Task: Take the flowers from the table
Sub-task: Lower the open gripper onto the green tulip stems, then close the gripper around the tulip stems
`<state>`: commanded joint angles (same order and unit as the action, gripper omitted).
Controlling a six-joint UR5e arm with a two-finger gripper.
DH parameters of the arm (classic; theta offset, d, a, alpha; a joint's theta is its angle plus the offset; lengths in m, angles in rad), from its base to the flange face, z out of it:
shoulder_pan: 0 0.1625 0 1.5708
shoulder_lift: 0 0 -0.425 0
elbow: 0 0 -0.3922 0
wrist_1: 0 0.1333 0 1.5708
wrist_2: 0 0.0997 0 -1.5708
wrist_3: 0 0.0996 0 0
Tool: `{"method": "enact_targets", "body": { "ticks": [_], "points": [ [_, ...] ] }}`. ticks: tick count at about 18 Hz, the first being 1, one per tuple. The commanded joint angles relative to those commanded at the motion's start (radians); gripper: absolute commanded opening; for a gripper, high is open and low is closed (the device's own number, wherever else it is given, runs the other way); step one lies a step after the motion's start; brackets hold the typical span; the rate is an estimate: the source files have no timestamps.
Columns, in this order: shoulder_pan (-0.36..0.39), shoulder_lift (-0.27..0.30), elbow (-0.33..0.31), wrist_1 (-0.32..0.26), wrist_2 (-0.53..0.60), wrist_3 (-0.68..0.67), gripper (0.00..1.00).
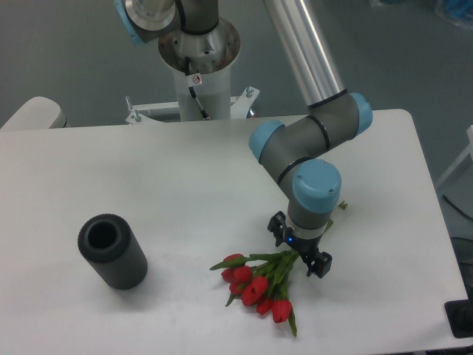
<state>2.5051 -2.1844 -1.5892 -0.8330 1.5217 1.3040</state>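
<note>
The arm's wrist hides the middle of the flowers (260, 282)' stems and the gripper (299, 250)'s fingertip gap

Grey arm (307, 140), blue joint caps

dull grey-green floor (66, 59) behind, evenly lit, without hard shadows. white pedestal column (198, 87) upright at top centre, with a small warning sticker and a thin cable down its front, seated on a bolted metal base plate (159, 111). pale rounded object (33, 115) at the far left edge, partly cut off, kind unclear. slanted white furniture leg (457, 164) at the right edge. dark cable (454, 211) trailed across the floor below it. black boxy object (460, 319) in the bottom right corner, mostly out of frame. bluish blurred shape (454, 13) in the top right corner, too indistinct to identify.
</note>
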Motion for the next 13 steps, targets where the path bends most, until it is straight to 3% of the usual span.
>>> {"method": "enact_targets", "body": {
  "ticks": [3, 4, 7, 8, 10, 13],
  "points": [
    [-0.005, -0.005, 0.0, 0.002, -0.002, -0.011, 1.0],
    [-0.005, -0.006, 0.0, 0.002, 0.0, -0.009, 0.88],
    [-0.003, -0.006, 0.003, 0.0, 0.003, -0.009, 0.37],
    [-0.003, -0.005, 0.005, 0.0, 0.003, -0.008, 0.29],
    [-0.002, -0.003, 0.012, -0.005, 0.005, -0.002, 0.27],
    [0.003, 0.005, 0.028, -0.011, 0.006, -0.014, 0.1]
  ]
}}
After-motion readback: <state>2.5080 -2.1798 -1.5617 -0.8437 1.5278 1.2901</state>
